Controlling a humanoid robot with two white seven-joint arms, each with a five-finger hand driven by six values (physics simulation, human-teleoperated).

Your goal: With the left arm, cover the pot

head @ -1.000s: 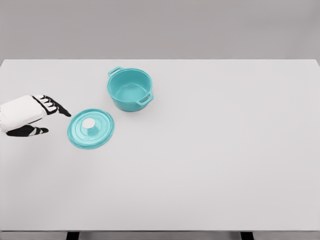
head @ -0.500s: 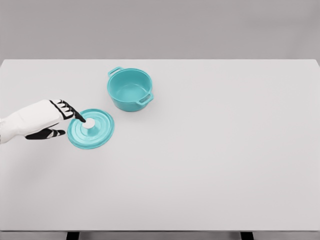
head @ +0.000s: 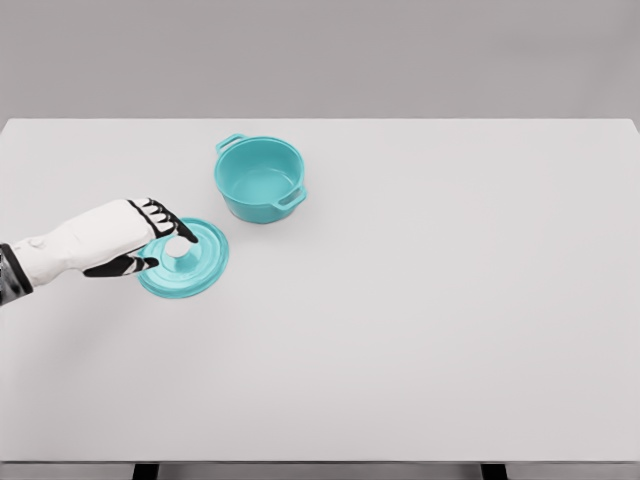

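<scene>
Looking down from the head view, we reach our left hand (head: 140, 240) over the teal lid (head: 190, 265), which lies flat on the white desk (head: 420, 300) just in front and left of the open pot (head: 259, 178). Our fingers (head: 170, 222) arch above the white knob (head: 181, 250) and the thumb sits below it, bracketing it for a pinch; whether they touch it we cannot tell.

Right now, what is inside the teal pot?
The pot is open and looks empty: only its teal inner wall and floor show. Its near rim hides part of the floor. The lid lies on the table.
</scene>
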